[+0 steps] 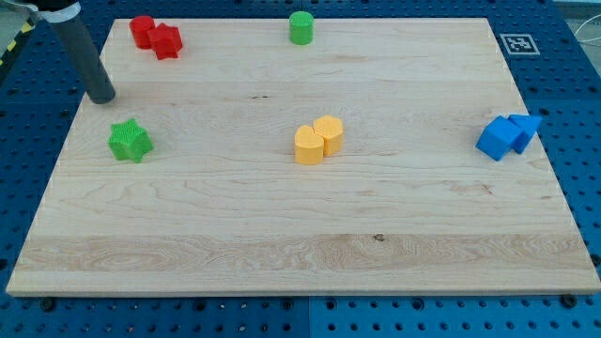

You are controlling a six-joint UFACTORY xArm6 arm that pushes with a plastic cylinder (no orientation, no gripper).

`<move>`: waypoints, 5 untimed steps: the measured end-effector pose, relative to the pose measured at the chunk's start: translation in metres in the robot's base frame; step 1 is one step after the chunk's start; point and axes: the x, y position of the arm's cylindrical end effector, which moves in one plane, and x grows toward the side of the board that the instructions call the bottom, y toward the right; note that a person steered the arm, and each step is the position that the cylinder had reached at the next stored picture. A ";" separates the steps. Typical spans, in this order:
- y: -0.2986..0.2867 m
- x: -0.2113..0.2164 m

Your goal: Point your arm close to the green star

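Note:
The green star [130, 141] lies on the wooden board [300, 235] at the view's left. My tip [101, 96] rests on the board just above and slightly left of the star, a small gap apart from it. The dark rod slants up toward the view's top left corner.
Two red blocks [155, 37] touch each other at the top left. A green cylinder [300, 27] stands at the top centre. Two yellow blocks [318, 140] sit together mid-board. Two blue blocks [508, 136] sit at the right edge. A marker tag [518, 43] is at the top right.

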 end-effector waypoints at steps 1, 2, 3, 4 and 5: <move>-0.009 0.005; -0.015 0.011; -0.019 0.026; -0.019 0.041; -0.019 0.060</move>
